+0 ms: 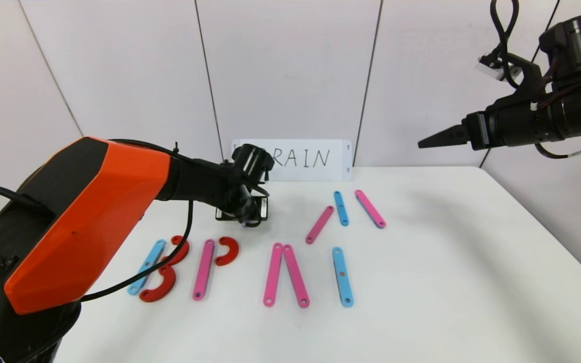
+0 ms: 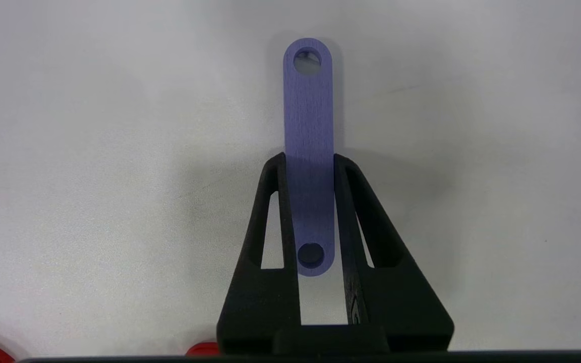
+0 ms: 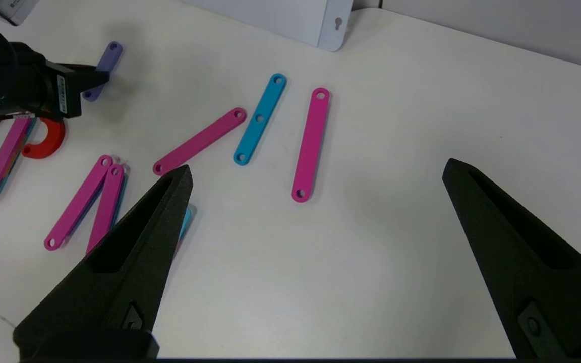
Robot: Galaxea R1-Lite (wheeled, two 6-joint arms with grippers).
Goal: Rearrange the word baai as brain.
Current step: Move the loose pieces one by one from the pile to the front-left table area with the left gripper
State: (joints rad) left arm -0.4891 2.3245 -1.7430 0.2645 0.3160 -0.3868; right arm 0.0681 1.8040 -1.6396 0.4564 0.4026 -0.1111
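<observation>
My left gripper [image 1: 250,218] is low over the table behind the letters, shut on a purple strip [image 2: 308,126] that lies lengthwise between its fingers [image 2: 278,212]; the strip also shows in the right wrist view [image 3: 104,65]. In front lie a blue strip [image 1: 147,266] with two red curves [image 1: 179,250] [image 1: 159,286], a pink strip [image 1: 203,268] with a red curve [image 1: 227,250], two pink strips [image 1: 273,274] [image 1: 295,275] as an upside-down V, and a blue strip [image 1: 342,276]. My right gripper [image 1: 424,142] is open, raised high at the right.
Three loose strips lie farther back: pink [image 1: 320,224], blue [image 1: 341,207], pink [image 1: 369,208]. A white card [image 1: 338,159] with handwritten letters stands against the back wall. The table's right edge [image 1: 547,237] runs diagonally.
</observation>
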